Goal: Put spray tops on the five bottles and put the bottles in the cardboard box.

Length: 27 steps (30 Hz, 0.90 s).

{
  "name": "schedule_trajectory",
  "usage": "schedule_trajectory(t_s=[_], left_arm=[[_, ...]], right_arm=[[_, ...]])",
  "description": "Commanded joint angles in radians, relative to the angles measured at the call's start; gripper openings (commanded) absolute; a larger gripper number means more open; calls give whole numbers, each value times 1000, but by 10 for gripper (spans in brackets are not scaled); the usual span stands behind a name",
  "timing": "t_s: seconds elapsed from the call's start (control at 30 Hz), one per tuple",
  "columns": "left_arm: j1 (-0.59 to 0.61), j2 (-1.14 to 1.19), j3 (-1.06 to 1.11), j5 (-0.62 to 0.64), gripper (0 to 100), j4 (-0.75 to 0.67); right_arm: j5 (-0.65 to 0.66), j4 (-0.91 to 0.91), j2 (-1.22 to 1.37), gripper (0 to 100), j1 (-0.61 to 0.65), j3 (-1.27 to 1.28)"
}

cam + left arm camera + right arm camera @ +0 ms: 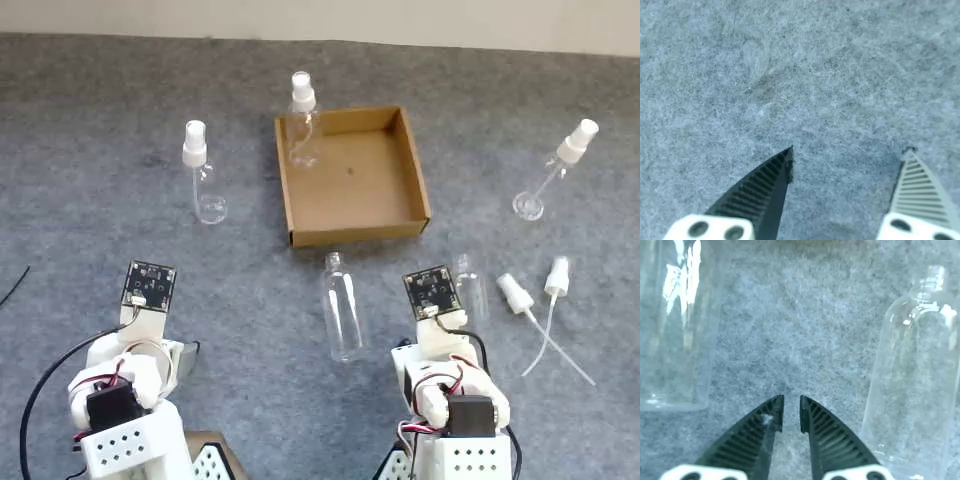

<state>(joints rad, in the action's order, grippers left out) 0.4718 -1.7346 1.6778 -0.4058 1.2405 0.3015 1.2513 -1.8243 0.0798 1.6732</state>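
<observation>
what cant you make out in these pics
Right wrist view: clear capless bottle lying between the arms is cut by the frame edge, neck unseen.
High view: second clear capless bottle is partly hidden behind the right arm.
High view: whether the white spray top on the capped bottle in the brown cardboard box is screwed tight; too small.

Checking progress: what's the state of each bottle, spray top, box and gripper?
Boxed bottle: capped, upright.
Far-left bottle: capped, upright.
Far-right bottle: capped, on table.
Middle bottle: uncapped, lying.
Near-right bottle: uncapped, lying.
Two spray tops: loose.
Cardboard box: open.
Left gripper: open.
Right gripper: nearly shut, empty.
</observation>
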Motion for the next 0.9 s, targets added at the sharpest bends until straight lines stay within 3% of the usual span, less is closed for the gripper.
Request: schedule_trajectory(t_s=[0.0, 0.17, 0.37, 0.57, 0.77, 0.87], left_arm=[[-21, -8, 21, -5, 303, -21], [-15, -8, 21, -5, 303, -55], [-15, 1, 21, -6, 303, -55], [-15, 1, 21, -6, 303, -55], [-15, 1, 21, -6, 303, -55], [-15, 1, 21, -6, 303, -55]], right_arm=[[8, -77, -10, 30, 4, 113], [8, -298, -10, 29, -22, 79], [3, -357, 41, 31, -97, -257], [2, -401, 486, 44, -160, -642], [6, -688, 993, 284, -278, -914], [3, -888, 1188, 329, -335, -937]])
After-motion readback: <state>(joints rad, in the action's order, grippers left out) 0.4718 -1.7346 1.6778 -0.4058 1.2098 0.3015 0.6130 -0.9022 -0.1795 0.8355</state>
